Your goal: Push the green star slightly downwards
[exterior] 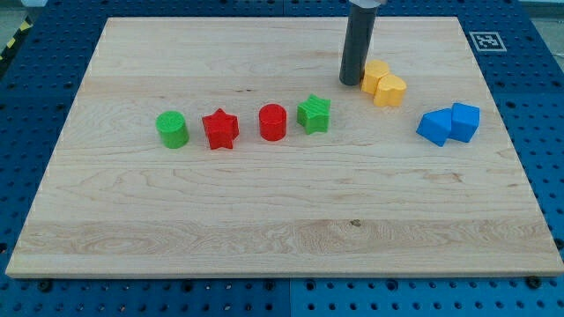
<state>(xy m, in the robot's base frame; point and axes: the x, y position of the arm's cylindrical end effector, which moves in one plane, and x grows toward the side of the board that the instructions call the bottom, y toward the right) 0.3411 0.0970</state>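
Observation:
The green star (pixel 314 114) lies on the wooden board (pixel 282 220), right of the board's middle, close beside the red cylinder (pixel 273 122) on its left. My tip (pixel 352 83) rests on the board above and to the right of the green star, apart from it, and just left of the yellow blocks (pixel 384 84).
A red star (pixel 220 129) and a green cylinder (pixel 173 129) sit in the same row further to the view's left. Two yellow blocks lie together at the view's upper right. Two blue blocks (pixel 449 124) lie at the view's right.

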